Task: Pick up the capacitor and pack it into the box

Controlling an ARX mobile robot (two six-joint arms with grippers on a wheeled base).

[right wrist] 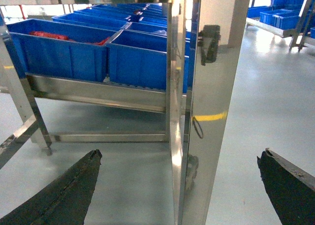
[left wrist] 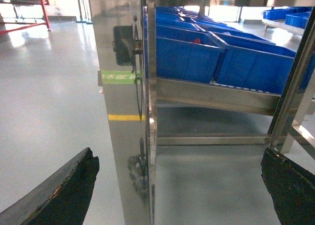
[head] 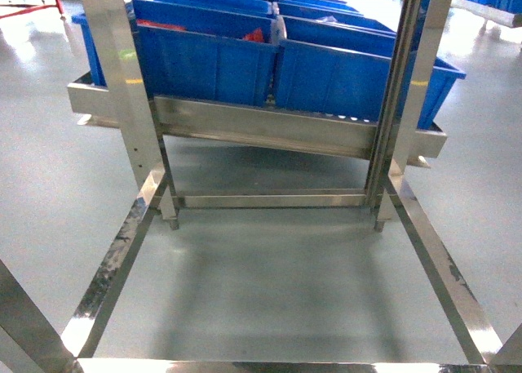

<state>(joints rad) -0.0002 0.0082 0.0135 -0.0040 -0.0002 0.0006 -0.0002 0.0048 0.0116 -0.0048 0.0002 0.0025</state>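
Observation:
No capacitor can be made out in any view, and the box is out of view. My left gripper is open, its dark fingers spread wide on either side of a steel rack post, holding nothing. My right gripper is open too, its fingers straddling another steel post with nothing between them. Neither gripper shows in the head view.
A steel rack frame holds rows of blue plastic bins on a sloped shelf ahead. Something red lies in one bin. Low steel rails run along the grey floor on both sides.

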